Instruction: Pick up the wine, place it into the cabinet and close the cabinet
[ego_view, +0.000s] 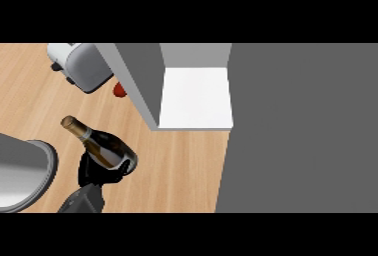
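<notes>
Holding: the hand (102, 170) has its black fingers curled round the lower body of the wine bottle (100, 144); a grey forearm comes up to it from the lower edge. Only one hand shows, at the lower left of the view, and which of the two it is cannot be told.
Bottle position: it sits at about 8 o'clock from the cabinet opening, over the wooden bench (184, 165). It is tilted, its gold-capped neck pointing toward 11 o'clock, away from the cabinet.
Bottle relative to hand: the base and lower body are inside the fingers, partly hidden; the shoulder and neck stick out toward 11 o'clock.
Cabinet: the white shelf (196, 97) shows at 1 o'clock from the bottle, between a grey side wall (136, 85) and the broad grey door (303, 130).
Risk, side wall: that wall stands between bottle and shelf, so a straight move toward 1 o'clock would probably knock the neck or body against its edge.
Risk, tilt: with the grasp low, the long neck could swing or slip during the carry.
Risk, neighbours: the toaster (83, 65) and a small red thing (119, 90) lie at 12 o'clock, near a wide swing.
Other: a grey rounded rim (46, 170) lies at 9 o'clock.
</notes>
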